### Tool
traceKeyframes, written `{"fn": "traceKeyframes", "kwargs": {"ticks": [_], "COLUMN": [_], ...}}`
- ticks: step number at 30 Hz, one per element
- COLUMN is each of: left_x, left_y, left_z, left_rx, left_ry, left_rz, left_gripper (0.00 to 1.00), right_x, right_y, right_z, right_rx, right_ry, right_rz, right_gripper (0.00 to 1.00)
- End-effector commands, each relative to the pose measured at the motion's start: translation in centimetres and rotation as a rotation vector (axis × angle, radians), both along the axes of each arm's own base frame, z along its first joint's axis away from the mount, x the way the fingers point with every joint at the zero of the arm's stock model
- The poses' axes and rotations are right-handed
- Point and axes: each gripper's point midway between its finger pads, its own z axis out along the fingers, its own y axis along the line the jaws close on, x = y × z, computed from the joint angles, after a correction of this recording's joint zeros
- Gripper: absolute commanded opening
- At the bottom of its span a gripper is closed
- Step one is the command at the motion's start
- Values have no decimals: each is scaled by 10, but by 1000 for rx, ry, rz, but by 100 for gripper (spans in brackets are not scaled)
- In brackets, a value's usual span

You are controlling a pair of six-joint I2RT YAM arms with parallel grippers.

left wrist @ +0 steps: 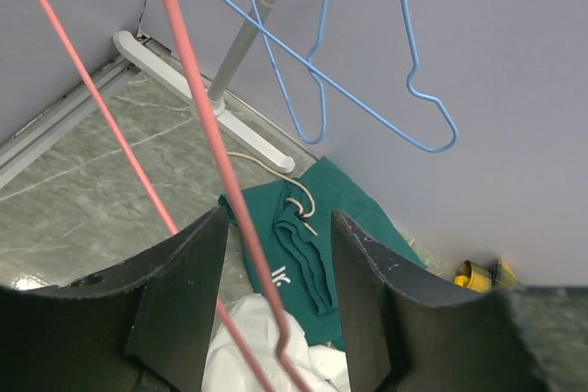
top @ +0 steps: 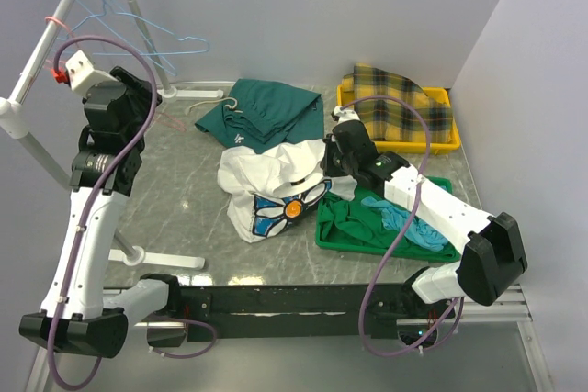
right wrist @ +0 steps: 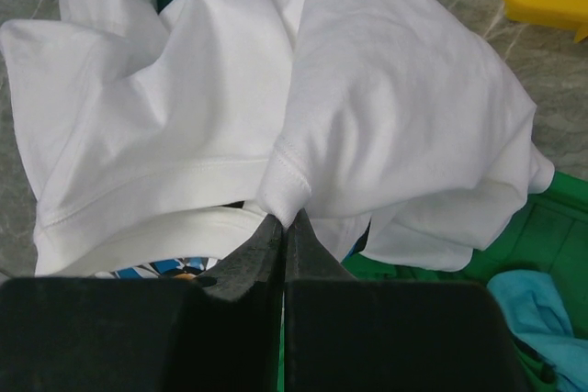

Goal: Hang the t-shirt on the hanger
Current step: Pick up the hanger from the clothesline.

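Poses: left claw (left wrist: 280,227) high, agape around the hanger (left wrist: 204,117); right claw (right wrist: 285,219) low, tight on the t-shirt (right wrist: 386,107).

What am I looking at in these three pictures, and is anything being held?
Two robot arms are bolted to a table. The top picture looks down from above and behind them. The other two come from a camera on each wrist. The left fingers stand apart with a pink-red wire hanger between them, near light blue hangers. The right fingers are pinched shut on a fold of the white t-shirt. Also on the table are a dark green garment, a yellow tray with plaid cloth, and a green tray with cloths.
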Motion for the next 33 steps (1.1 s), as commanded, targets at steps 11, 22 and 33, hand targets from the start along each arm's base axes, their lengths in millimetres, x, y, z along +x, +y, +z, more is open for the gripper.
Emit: {"fn": "traceKeyframes", "kwargs": {"ticks": [11,22,33], "left_x": [9,4,-10], "left_y": [-12,-22,-30], "left_z": [30,59,58], "left_rx": [2,17,-23], "left_ry": [-122,-173,-168], "left_rz": [-74,-139,-161], "left_gripper": [28,16,7], "right_x": [6,8,8], "right_y": [5,7,10], "right_z": [30,29,26], "right_rx": [20,22,27], "right_ry": [-61,-58,-53], "right_rz": [6,9,17], "right_gripper": [0,0,0]}}
